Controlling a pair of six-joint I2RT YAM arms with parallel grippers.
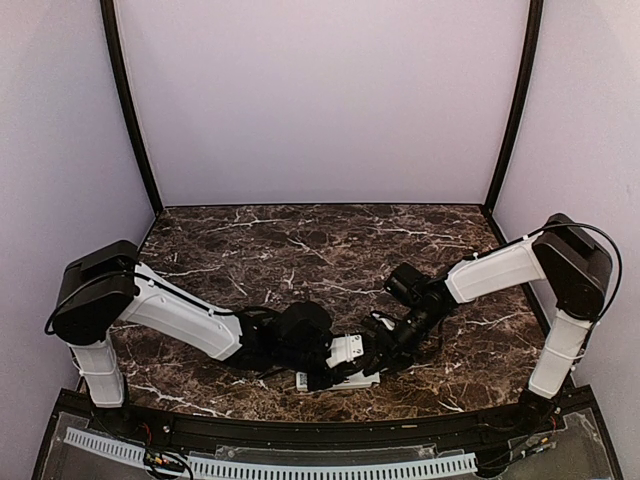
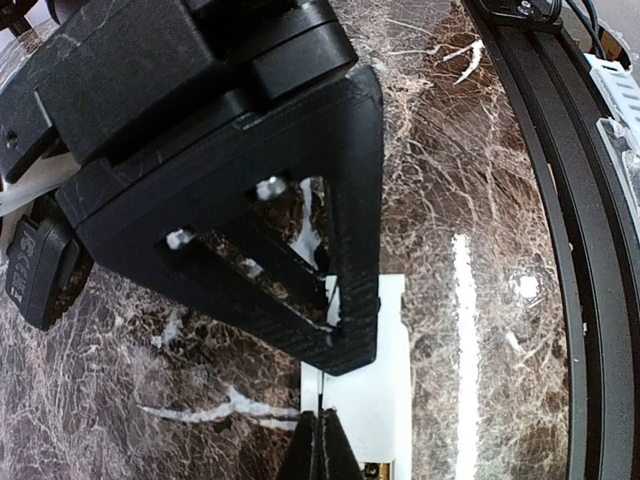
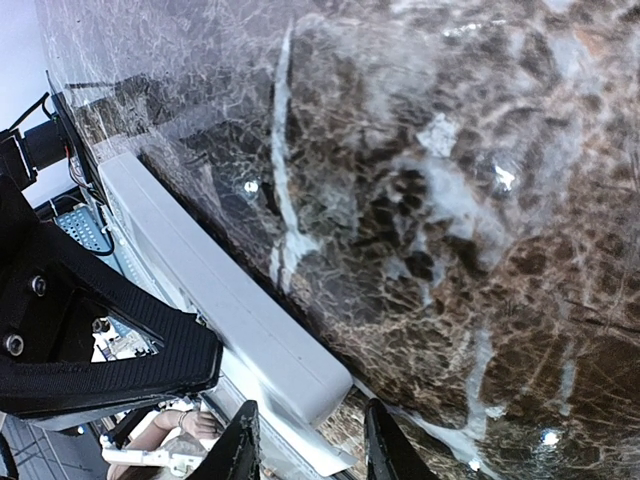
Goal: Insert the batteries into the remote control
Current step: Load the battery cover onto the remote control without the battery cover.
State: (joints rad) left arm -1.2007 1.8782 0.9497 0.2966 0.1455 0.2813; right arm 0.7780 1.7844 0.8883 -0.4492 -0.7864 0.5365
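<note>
Claw by claw, we count two: the left claw (image 2: pixel 319 420) has its fingertips pressed together with nothing that we can see between them, poised over one end of the remote control (image 3: pixel 250 320), though we cannot tell whether it touches. The right claw (image 3: pixel 311 405) stands partly parted, one finger on each side of the remote's other end, and it does not yet grip that end. We count two arms, which meet low at the middle of the counter (image 1: pixel 300 250), and one remote. It is a slim white rectangular bar with softly rounded corners, and the face turned towards us is plain and smooth. It lies flat on the dark, white-veined marble counter, close to the near edge and roughly in line with the black front rail (image 2: pixel 545 200). In the overhead view it shows as a thin white slab under the two wrists. From the left wrist, the right claw's big black triangular finger (image 2: pixel 250 200) fills the upper part of the picture above the remote. A tiny brassy spot sits at the remote's lower edge, too small for us to name. From the right wrist, a black finger of the left claw comes in beside the remote on the left. A second white edge shows just under the remote's end, and we cannot tell what it belongs to.
</note>
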